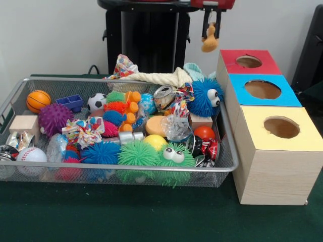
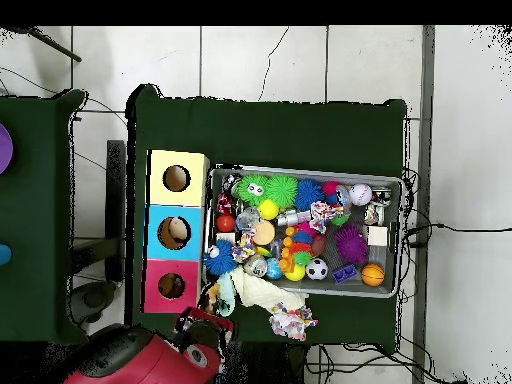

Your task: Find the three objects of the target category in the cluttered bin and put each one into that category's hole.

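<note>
Gripper (image 1: 211, 31): raised above the red box (image 1: 249, 62), jaws closed on a small orange toy (image 1: 209, 43). Bin (image 1: 222, 132): filled with mixed toys, beside three boxes.

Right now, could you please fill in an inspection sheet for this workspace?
Surface: dark green table, bare in front of the bin.
Job's things: wire mesh bin full of toys; beside it a wooden box with red hole, blue hole and yellow hole, all empty at the openings.
Clutter: fuzzy balls, mini basketball, baseball, soccer ball, rope toy over the far rim.
Tool: tool raised near the red hole, shut on a small orange-tan toy.
Cables: black cables on the floor.
Surroundings: tiled floor, second green table.
</note>
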Tool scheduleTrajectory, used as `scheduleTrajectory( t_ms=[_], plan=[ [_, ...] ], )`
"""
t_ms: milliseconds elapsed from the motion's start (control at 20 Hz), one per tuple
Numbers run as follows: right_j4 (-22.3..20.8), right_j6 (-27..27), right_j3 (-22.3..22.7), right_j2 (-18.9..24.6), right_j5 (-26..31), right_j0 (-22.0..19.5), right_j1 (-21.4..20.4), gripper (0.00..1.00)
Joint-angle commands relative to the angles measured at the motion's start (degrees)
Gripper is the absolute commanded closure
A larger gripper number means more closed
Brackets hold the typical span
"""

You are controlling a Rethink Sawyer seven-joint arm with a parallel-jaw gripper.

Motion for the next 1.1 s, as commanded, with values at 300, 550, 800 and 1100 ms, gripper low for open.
scheduleTrajectory(
  t_ms=[300,550,800,1100],
  plan=[
    [3.36,23.20,-7.61,0.71,-7.85,0.31,8.31,1.00],
    [5.18,24.17,-7.33,-4.14,-13.77,-0.08,12.22,1.00],
    [7.08,24.95,-7.06,-8.64,-18.28,-0.99,16.06,1.00],
    [4.07,24.59,-6.07,1.56,-10.67,-1.23,6.73,1.00]
  ],
)
